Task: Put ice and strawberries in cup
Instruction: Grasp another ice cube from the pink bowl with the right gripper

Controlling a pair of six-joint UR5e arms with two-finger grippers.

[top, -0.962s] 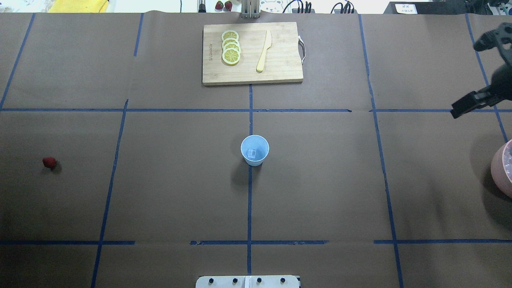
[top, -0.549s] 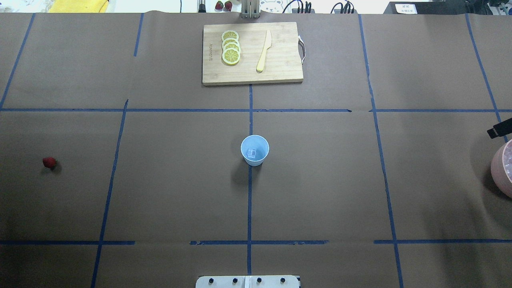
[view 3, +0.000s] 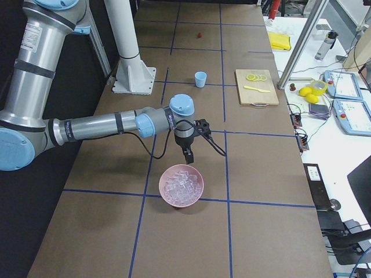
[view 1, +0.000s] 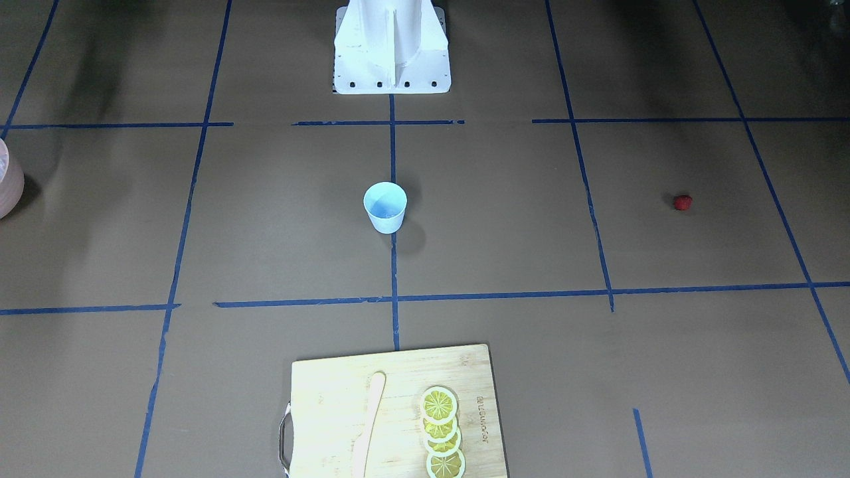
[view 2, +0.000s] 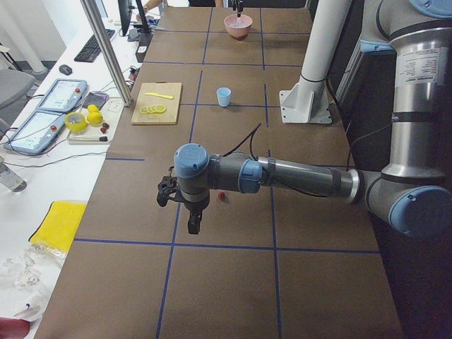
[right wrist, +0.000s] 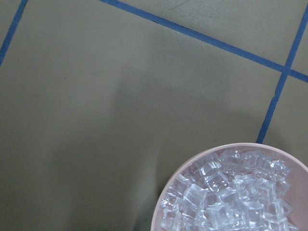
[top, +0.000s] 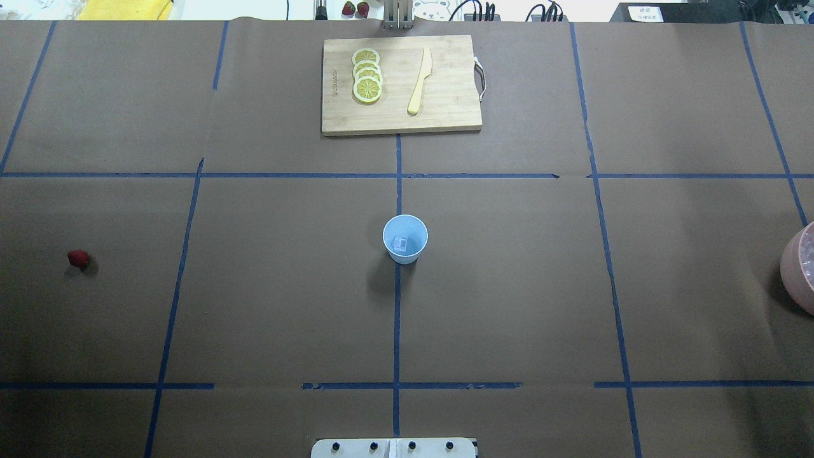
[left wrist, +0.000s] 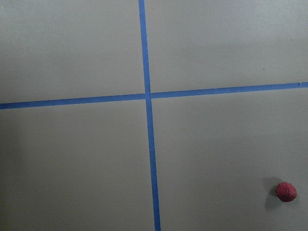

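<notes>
Cup (top: 405, 238) holds one ice cube (top: 400, 242); the right gripper (view 3: 187, 156) has returned near the bowl (view 3: 181, 204), likely for more (apart or together, I cannot tell).

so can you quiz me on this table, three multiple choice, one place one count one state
1. Where does the strawberry lie?
A. at the robot's right
B. on the bare table, at the robot's left
C. straight in front of the robot's base

2. How many lemon slices are on the cutting board?
A. four
B. two
C. six

3. How is the cup?
A. lying on its side
B. upright and empty
C. upright, with ice in it

Answers:
1 B: in the overhead view the red berry sits alone on the brown paper at the far left, which is the robot's left.
2 A: four overlapping yellow rounds lie in a row on the board.
3 C: its round rim faces up and a clear cube shows at the bottom.
</notes>
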